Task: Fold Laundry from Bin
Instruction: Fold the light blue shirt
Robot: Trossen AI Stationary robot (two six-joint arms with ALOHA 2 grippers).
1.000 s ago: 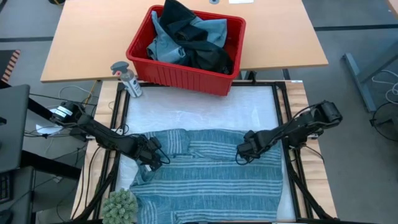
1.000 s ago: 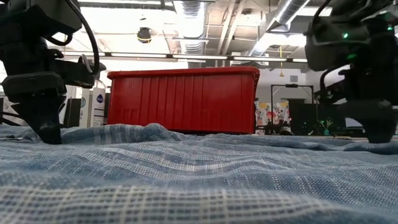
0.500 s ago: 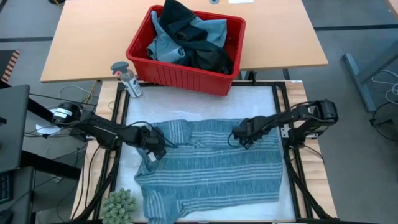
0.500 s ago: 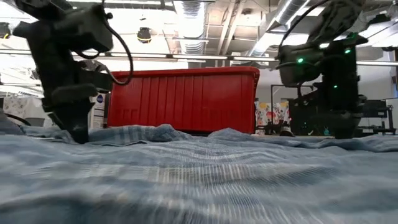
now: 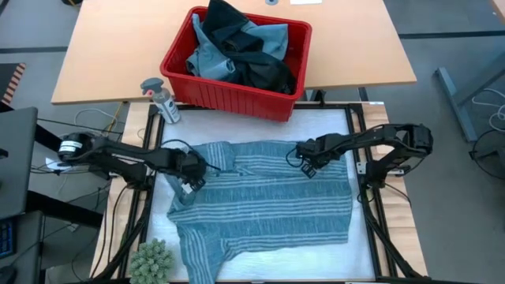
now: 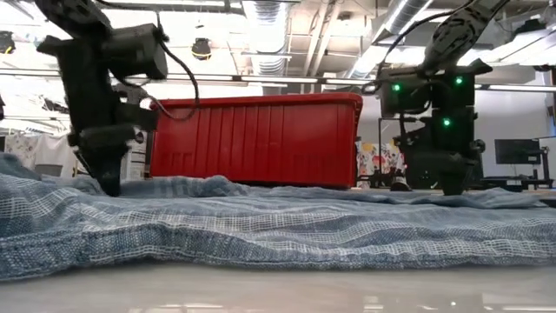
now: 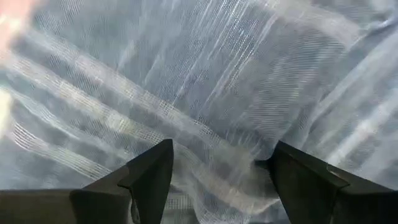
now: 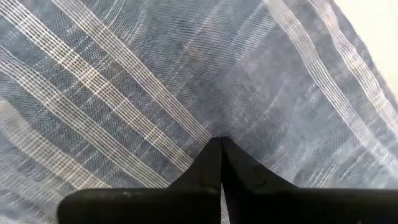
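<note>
The red bin (image 5: 237, 59) stands at the far side of the work surface on a wooden table (image 5: 102, 55), and everything else is placed from it; inside it lie the rest of the laundry, a light blue garment (image 5: 209, 57) under a black garment (image 5: 248, 55) that drapes over the rim; just off the bin's left near corner stands a grey spray bottle (image 5: 160, 100); on the near side of the bin, spread flat on the white mat (image 5: 252, 130), lies the striped shirt (image 5: 264, 209), grey-blue with pale stripes, its far edge close to the bin and its body reaching away from it; the left gripper (image 5: 192, 175) rests on the shirt's far left corner, on the bin's near left, its two dark fingers (image 7: 149, 177) standing apart with cloth bunched between them, jaws released rather than clamped; the right gripper (image 5: 305, 164) sits on the shirt's far edge, near the bin's right near corner, its fingertips (image 8: 221, 165) pressed together against the striped cloth, with fabric puckering at their tip; whether cloth is pinched between them I cannot tell; farthest from the bin, at the near left corner of the mat, sits a small green spiky plant (image 5: 152, 259).
</note>
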